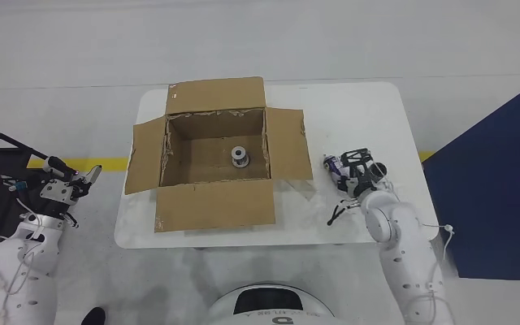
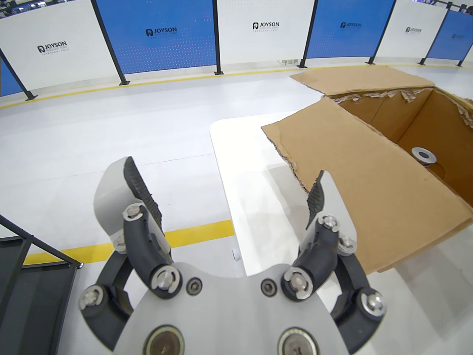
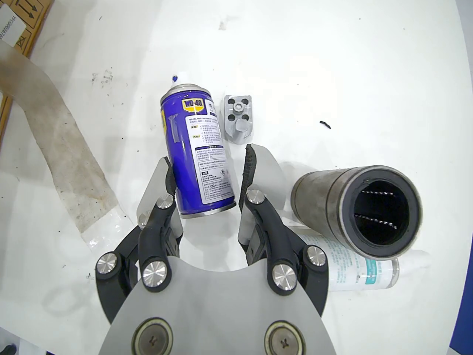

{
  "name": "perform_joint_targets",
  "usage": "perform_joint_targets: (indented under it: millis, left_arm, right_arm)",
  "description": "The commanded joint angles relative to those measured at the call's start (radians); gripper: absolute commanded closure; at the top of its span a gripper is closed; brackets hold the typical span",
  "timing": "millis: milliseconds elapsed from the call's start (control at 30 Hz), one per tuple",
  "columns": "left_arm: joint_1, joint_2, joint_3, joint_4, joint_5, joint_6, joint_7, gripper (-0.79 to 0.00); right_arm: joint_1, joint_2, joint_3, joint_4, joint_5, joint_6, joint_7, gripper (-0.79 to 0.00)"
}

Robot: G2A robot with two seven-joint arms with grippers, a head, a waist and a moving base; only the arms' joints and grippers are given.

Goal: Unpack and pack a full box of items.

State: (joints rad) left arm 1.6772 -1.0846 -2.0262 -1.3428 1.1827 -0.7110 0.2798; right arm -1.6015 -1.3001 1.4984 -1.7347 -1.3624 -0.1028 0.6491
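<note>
Cardboard box [image 1: 215, 207], brown with flaps spread, is sitting on the white worktop [image 1: 349, 114], holding a small silver flanged spool [image 1: 240, 154]. Right jaws are standing open astride a blue spray can [image 3: 197, 149] lying on the worktop right of the box, near a grey metal bracket [image 3: 238, 118], a steel cylinder [image 3: 325, 193] and a white bottle [image 3: 354, 267]. Left jaws are hanging wide open off the worktop's left edge.

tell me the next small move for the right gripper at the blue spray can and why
Probably shut the right gripper on the blue spray can: it is open, straddling the can that lies on the white table, with a small gap on one side.
</note>
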Motion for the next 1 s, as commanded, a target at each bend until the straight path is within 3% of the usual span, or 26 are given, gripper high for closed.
perform_joint_targets:
  millis: [0,167,233,300,333,367,533,800,967]
  left_arm:
    - [0.000,0.000,0.000,0.000,0.000,0.000,0.000,-0.785]
    - [0.000,0.000,0.000,0.000,0.000,0.000,0.000,-0.785]
    - [0.000,0.000,0.000,0.000,0.000,0.000,0.000,-0.785]
    - [0.000,0.000,0.000,0.000,0.000,0.000,0.000,-0.785]
    - [0.000,0.000,0.000,0.000,0.000,0.000,0.000,-0.785]
    - [0.000,0.000,0.000,0.000,0.000,0.000,0.000,-0.785]
    - [0.000,0.000,0.000,0.000,0.000,0.000,0.000,-0.785]
    - [0.000,0.000,0.000,0.000,0.000,0.000,0.000,-0.785]
    - [0.000,0.000,0.000,0.000,0.000,0.000,0.000,-0.785]
  right_arm:
    - [0.007,-0.001,-0.015,0.008,-0.011,0.010,0.004,-0.336]
    - [0.027,-0.001,-0.046,0.033,-0.033,0.012,0.026,-0.314]
    - [0.034,-0.001,-0.057,0.043,-0.050,0.013,0.038,-0.271]
    - [0.035,-0.001,-0.064,0.046,-0.056,0.015,0.041,-0.182]
    - [0.031,0.000,-0.063,0.045,-0.057,0.016,0.040,-0.018]
    - [0.024,0.000,-0.060,0.039,-0.058,0.017,0.038,0.000]
    - [-0.091,0.008,0.000,-0.078,-0.019,0.001,-0.064,0.000]
    - [-0.360,0.019,0.160,-0.317,0.157,-0.112,-0.348,0.000]
    - [-0.417,0.024,0.176,-0.427,0.193,-0.176,-0.341,0.000]
